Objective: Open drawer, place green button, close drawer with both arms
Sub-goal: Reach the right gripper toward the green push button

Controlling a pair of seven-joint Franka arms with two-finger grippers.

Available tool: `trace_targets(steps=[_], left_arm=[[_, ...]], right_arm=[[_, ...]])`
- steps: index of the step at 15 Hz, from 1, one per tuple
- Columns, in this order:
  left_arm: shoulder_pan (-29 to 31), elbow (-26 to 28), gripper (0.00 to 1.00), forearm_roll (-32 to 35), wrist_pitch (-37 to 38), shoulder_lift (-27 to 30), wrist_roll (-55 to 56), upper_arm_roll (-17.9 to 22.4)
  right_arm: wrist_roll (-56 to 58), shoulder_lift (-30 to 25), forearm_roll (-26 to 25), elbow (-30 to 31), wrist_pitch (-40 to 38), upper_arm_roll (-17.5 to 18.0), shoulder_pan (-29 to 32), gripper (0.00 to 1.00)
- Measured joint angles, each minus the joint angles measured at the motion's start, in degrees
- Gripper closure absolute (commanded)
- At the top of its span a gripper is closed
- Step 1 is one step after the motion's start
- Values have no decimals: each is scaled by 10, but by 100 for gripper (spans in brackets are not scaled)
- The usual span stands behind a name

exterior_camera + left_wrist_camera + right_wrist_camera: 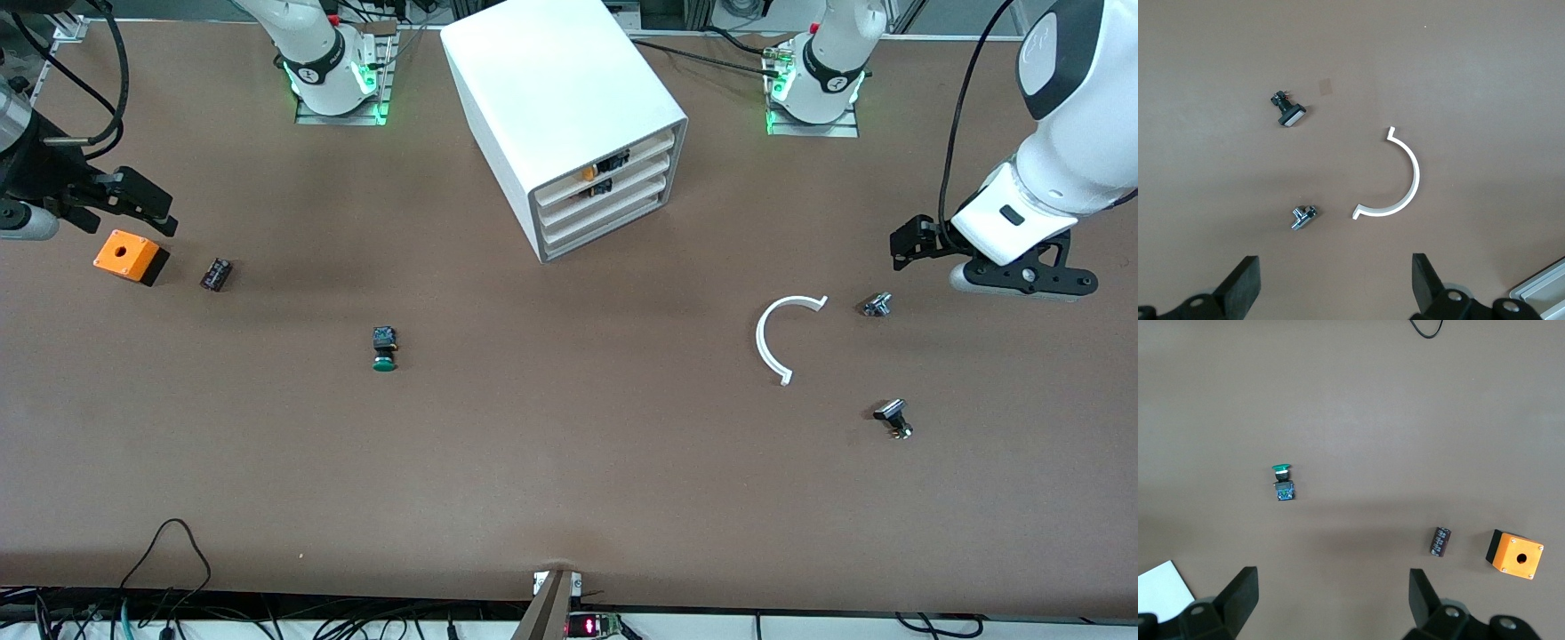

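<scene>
The white cabinet [551,98] stands on the table between the two arm bases. Its lowest drawer [606,226] is closed. The green-capped button [384,348] lies on its side on the table, nearer the front camera than the cabinet and toward the right arm's end. It also shows in the right wrist view [1282,482]. My right gripper [142,204] is open and empty, above the table beside the orange box. Its jaws are wide apart in the right wrist view [1331,600]. My left gripper [911,242] is open and empty near the left arm's end of the table. Its jaws are wide apart in the left wrist view [1336,287].
An orange box with a hole [131,256] and a small dark cylinder [216,273] lie below the right gripper. A white curved strip [778,333], a small silver part [877,305] and a black-capped silver part [893,417] lie near the left gripper. Upper drawers show orange and black parts [605,176].
</scene>
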State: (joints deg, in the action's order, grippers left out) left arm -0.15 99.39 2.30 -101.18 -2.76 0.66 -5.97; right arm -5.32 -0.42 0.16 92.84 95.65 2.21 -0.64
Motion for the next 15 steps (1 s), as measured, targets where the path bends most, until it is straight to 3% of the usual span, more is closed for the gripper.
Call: trace_targets(steps=[9,15], left_arm=[[0,0,0,0,5,1,0,0],[0,-5,0,0,38,2,0,2]], right_arm=[[13,8,2,13,-25,6,-4,0],[12,60,2,44,7,22,-58,0]])
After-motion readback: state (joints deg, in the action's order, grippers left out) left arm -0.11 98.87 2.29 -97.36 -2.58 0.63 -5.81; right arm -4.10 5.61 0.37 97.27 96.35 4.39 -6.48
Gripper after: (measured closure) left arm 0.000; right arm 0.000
